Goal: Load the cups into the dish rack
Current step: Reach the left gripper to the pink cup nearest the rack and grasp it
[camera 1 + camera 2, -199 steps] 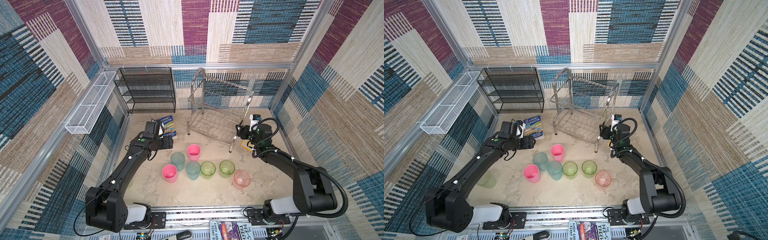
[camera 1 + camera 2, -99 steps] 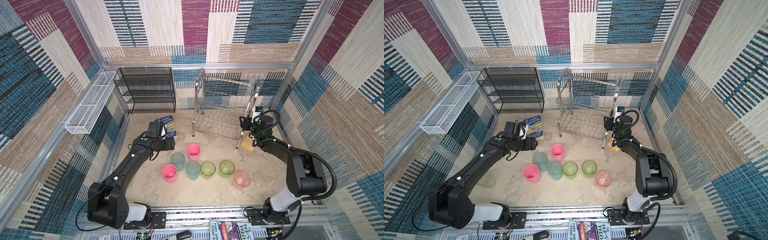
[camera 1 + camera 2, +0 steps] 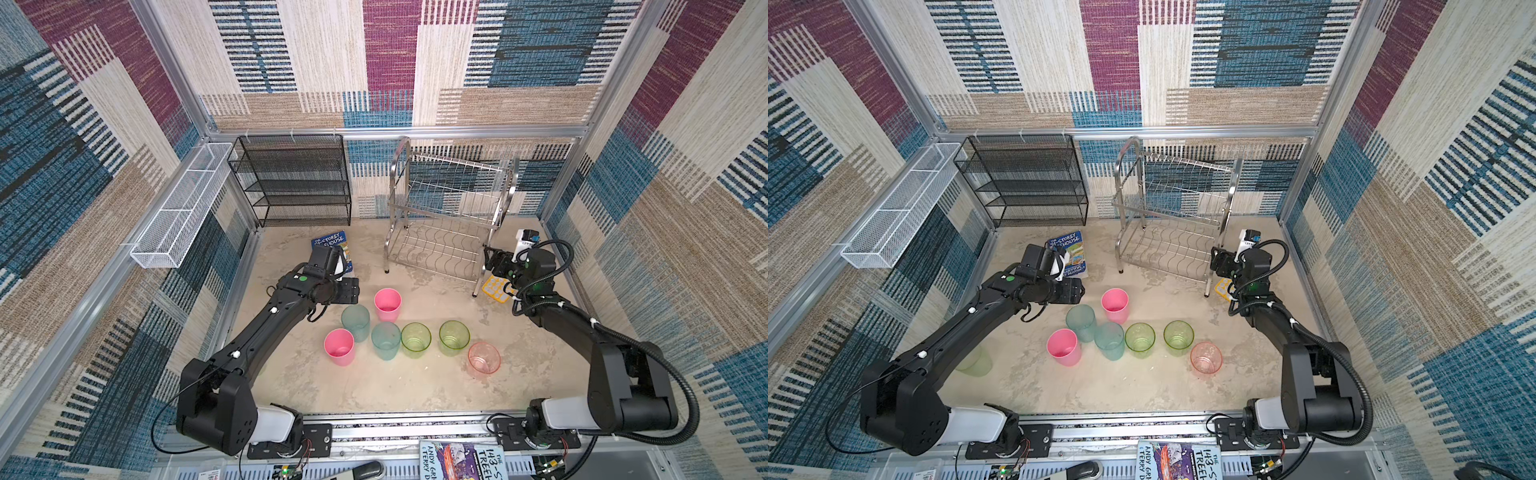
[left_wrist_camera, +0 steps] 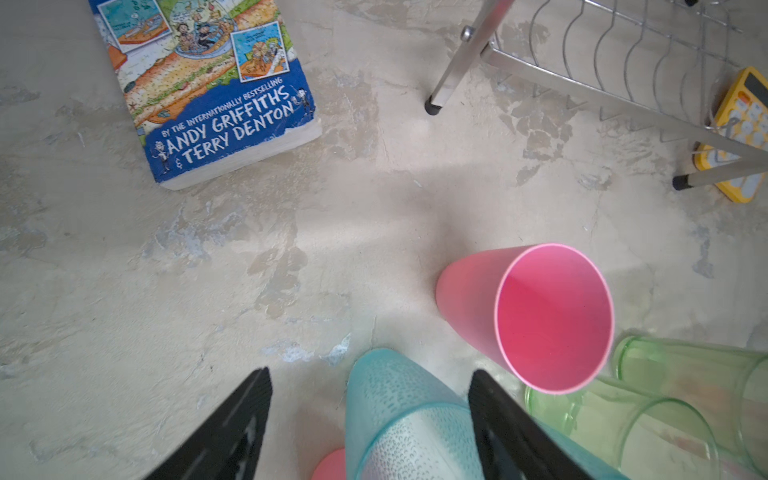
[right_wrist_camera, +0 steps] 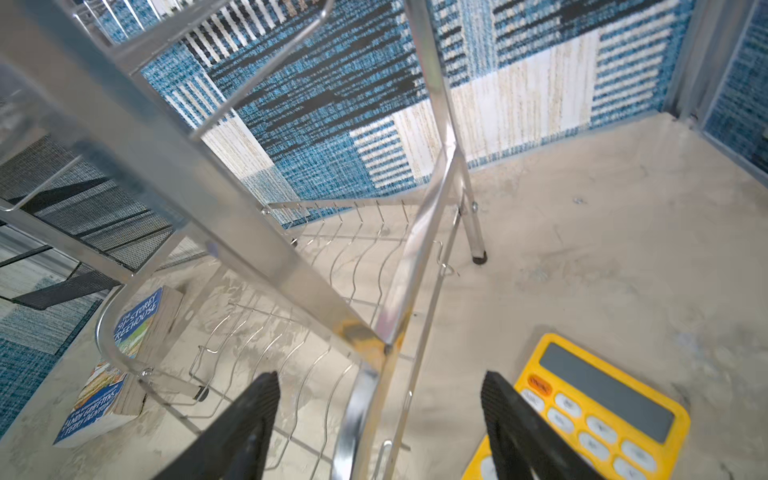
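Cups stand upright, mouths up, clustered on the surface before the dish rack. Left hand, spread wide, hovers over a teal cup nearer the rack. Right hand, wide, straddles the rack's front leg, gripping nothing.

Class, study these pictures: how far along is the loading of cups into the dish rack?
Done: nothing; the dish rack holds no cup. In hand: the left gripper hangs open at a teal cup, gripping nothing; the right gripper is open around a rack post. Left: all eight cups stand on the table.
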`<state>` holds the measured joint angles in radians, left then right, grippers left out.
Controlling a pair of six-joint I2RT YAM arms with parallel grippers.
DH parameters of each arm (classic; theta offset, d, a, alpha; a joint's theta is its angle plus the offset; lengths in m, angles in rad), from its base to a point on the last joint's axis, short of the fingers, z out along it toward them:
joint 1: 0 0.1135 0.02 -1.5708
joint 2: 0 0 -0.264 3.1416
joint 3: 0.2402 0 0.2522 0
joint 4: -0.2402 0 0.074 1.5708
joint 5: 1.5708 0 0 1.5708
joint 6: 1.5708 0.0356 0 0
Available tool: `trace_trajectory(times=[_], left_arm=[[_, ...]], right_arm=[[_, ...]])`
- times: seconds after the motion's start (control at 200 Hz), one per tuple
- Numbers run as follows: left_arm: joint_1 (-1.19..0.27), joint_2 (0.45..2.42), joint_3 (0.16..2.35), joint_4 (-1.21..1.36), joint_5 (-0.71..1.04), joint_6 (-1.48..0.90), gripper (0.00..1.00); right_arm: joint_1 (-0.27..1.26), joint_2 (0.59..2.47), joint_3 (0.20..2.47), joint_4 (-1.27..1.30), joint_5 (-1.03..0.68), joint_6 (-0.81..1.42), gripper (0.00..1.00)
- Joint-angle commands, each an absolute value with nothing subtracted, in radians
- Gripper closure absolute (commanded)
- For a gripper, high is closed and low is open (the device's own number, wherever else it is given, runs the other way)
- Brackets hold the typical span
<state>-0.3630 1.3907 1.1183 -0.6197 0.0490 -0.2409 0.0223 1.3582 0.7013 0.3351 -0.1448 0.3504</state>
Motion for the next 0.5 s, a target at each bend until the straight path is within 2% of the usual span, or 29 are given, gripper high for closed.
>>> trace_trajectory(times=[0.0,0.23,0.496], left_arm=[[-0.396,1.404,1.138,-0.655,0.011,-0.194,0.23],[-0.458,1.482,1.210,-0.657,-0.001,-0.144,0.26],[-0.526,1.607,1.321,-0.657,-0.012,-0.105,0.30]], right_arm=[[0.023,1.277,0.644,0.254,-0.106,0.402,0.21],[0.076,1.141,0.574,0.128,-0.077,0.392,0.23],[0.158,1.123,0.557,0.097,-0.122,0.391,0.26]])
